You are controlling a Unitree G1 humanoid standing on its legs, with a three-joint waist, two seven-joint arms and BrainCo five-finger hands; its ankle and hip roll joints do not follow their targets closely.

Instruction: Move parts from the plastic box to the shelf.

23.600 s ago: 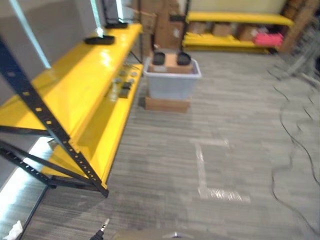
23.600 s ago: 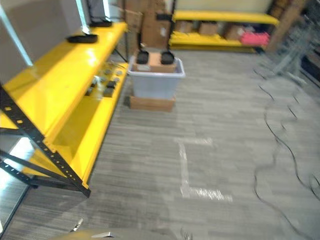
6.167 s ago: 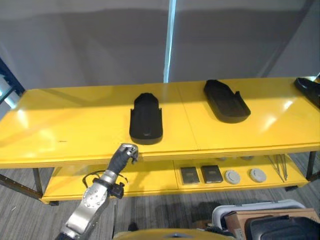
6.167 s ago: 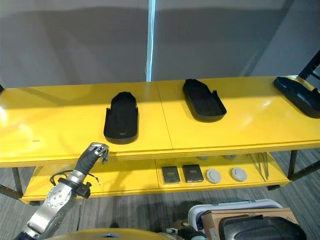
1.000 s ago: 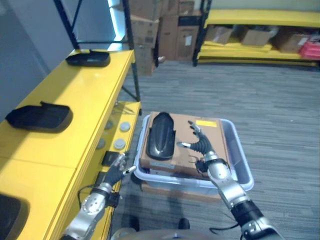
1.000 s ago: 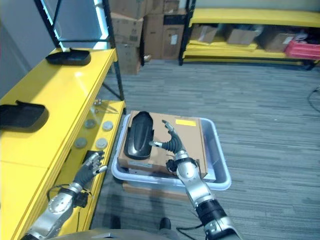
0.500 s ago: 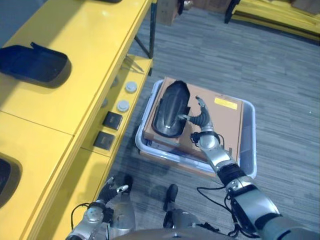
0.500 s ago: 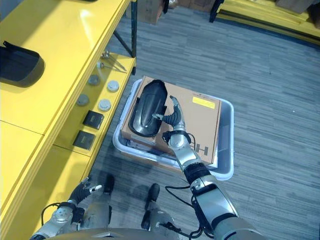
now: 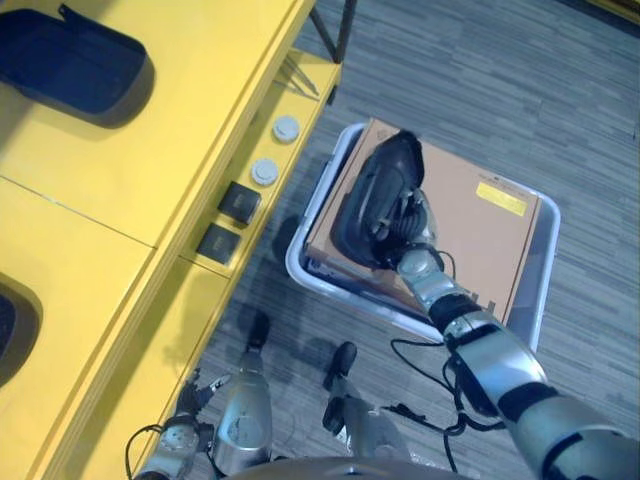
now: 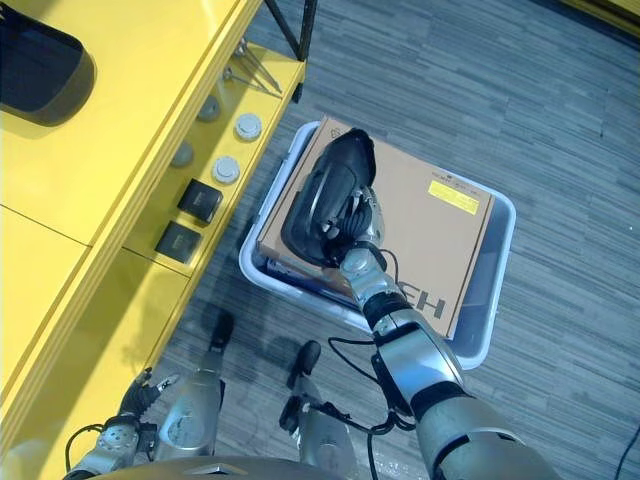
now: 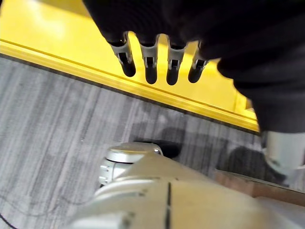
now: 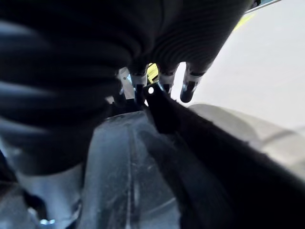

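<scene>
The black part (image 10: pixel 328 198) lies on a cardboard box (image 10: pixel 430 235) inside the plastic box (image 10: pixel 498 300) on the floor. The right hand (image 10: pixel 355 228) is on its near end; the fingers seem to reach over its edge, but whether they grip it I cannot tell. Three more black parts (image 9: pixel 75 70) already sit on the yellow shelf (image 9: pixel 180 150), so this one is left to lift and carry over. The left hand (image 9: pixel 178 440) hangs low, fingers relaxed, holding nothing
</scene>
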